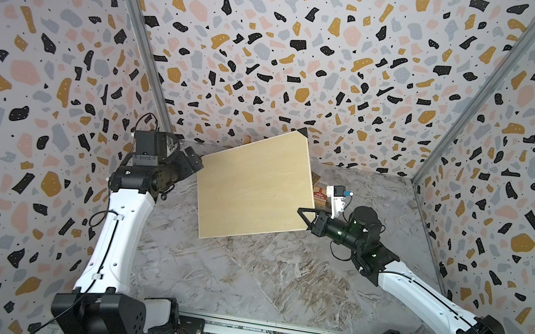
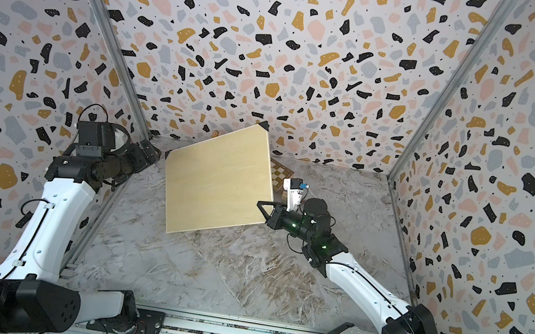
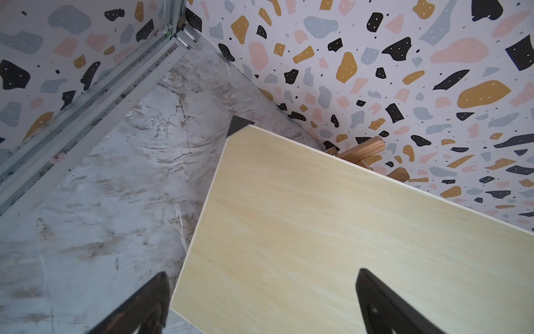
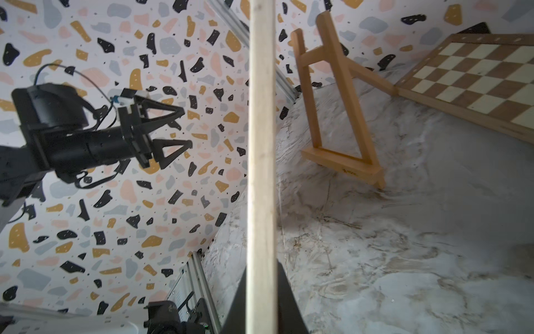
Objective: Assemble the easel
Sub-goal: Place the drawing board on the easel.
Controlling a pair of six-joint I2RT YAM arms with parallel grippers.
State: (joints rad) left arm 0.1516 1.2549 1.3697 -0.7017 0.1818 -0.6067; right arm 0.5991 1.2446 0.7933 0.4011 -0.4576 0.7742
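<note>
On the near side of the marble worktop (image 1: pixel 257 284), my right hand (image 1: pixel 306 215) pinches the edge of a large pale board (image 1: pixel 255 188), which I hold tilted; my left hand (image 4: pixel 186 127) hovers at the board's opposite side, spread wide and gripping nothing; behind the board, the easel (image 4: pixel 345 86) stands upright on the worktop near the back wall, back leg out, a chessboard (image 4: pixel 468 78) just beside it.

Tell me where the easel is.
In the right wrist view the easel sits by the back wall beside the chessboard; in both top views the pale board, held by the right gripper, hides most of it.
</note>
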